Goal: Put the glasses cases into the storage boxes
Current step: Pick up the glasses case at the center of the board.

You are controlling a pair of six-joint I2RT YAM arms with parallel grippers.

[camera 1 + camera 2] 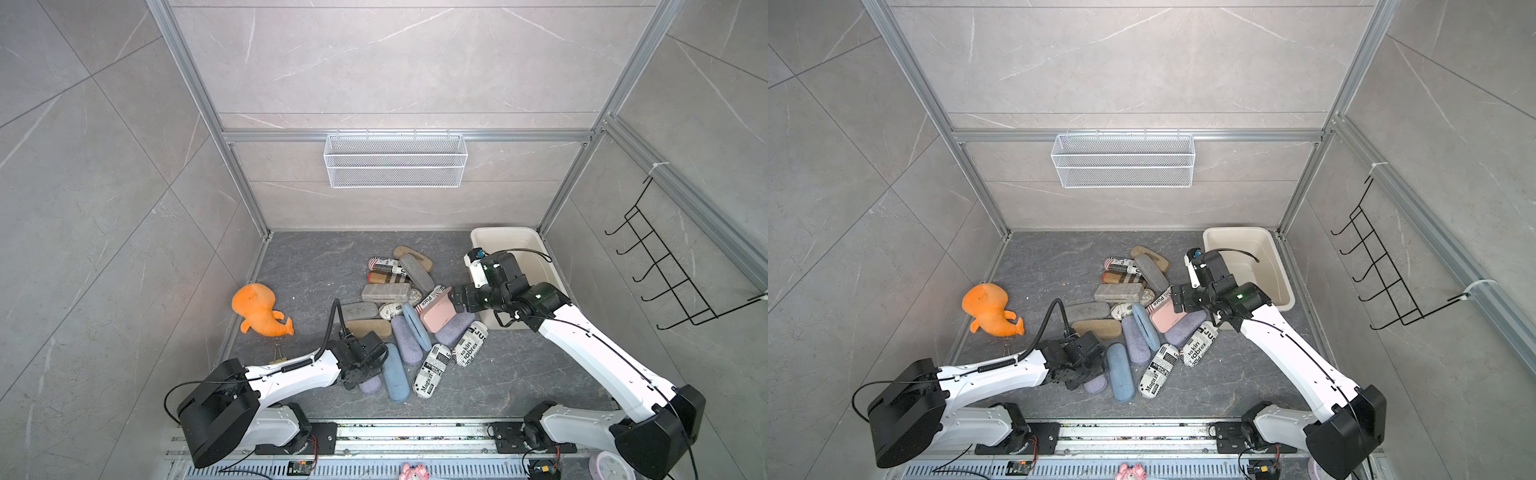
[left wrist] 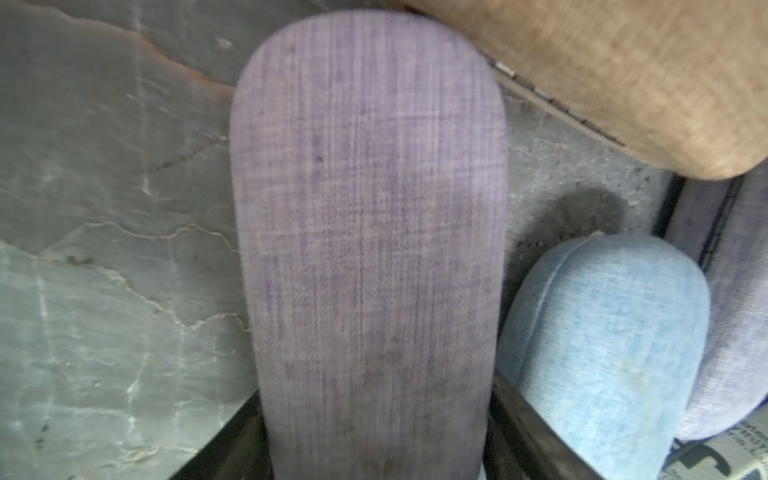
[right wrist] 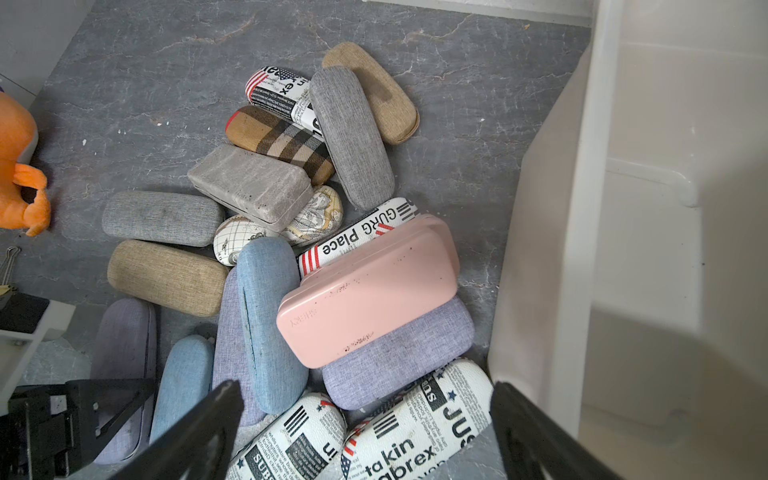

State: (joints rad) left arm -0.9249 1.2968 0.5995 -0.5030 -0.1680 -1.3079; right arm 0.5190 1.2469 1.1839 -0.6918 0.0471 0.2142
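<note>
Top views, hidden: the left gripper (image 1: 368, 376) sat low over a lilac case (image 1: 371, 384) at the near edge of the pile, and its own black body covered most of that case; only one rounded end poked out in both top views.
Top views, pile: the glasses cases (image 1: 1133, 307) lay heaped on the grey floor (image 1: 1042, 266), touching and overlapping, beside the cream storage box (image 1: 1273, 266) in the far right corner. No case showed in the part of the box that was visible; the right arm covered its near end.
Top views, right arm: the right gripper (image 1: 451, 299) hovered over the pink case (image 1: 434, 313), between pile and box.
Left wrist, grip: the lilac case (image 2: 370, 232) ran lengthwise between two dark fingers (image 2: 519, 419) cut off at the frame edge. They seemed to press its sides, though blur left contact unsure, so I could not tell whether it was grasped.
Left wrist, neighbours: a blue case (image 2: 611, 340) and a tan case (image 2: 623, 75) lay just beside it.
Right wrist, hand: both black fingers (image 3: 195, 428) stood wide apart, released, holding nothing.
Right wrist, look: the pink case (image 3: 365, 295) was smooth and speckled, resting on a lilac one; newsprint, plaid, grey and tan cases lay around it. The box wall (image 3: 552, 249) filled one side, and an orange plush toy (image 3: 18, 166) was cut off at the frame edge.
</note>
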